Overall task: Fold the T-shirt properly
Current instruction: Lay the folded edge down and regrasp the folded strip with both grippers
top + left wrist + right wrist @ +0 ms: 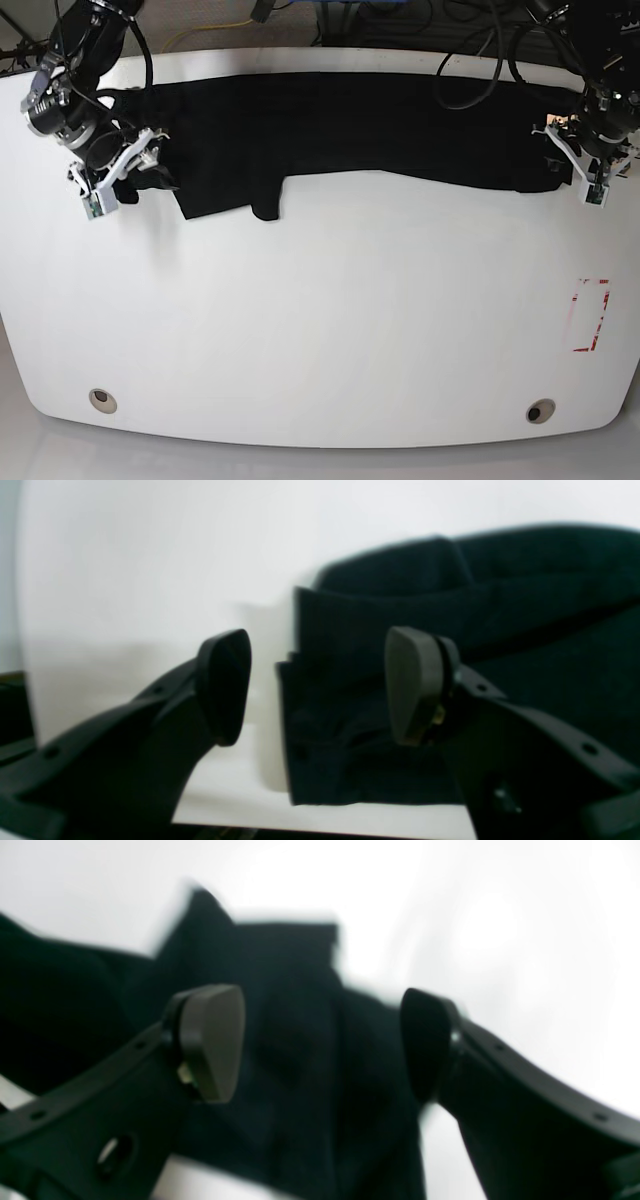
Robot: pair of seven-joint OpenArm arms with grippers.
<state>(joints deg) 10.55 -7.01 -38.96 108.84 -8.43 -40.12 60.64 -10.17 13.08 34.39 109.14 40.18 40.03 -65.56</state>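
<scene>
Right tool (322,1042) gapes above the T-shirt (290,1050).

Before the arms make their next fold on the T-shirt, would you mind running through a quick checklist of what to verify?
1. Left gripper open: ok, nothing between the jaws.
2. Right gripper open: ok, nothing held.
3. T-shirt fully on the table: ok, stretched along the far edge.
4. Fabric flat: not ok, a flap hangs crooked at the right arm's end.
5. Grippers at opposite ends of the shirt: ok.
6. Fold edges aligned: cannot tell, wrist views are blurred.
</scene>
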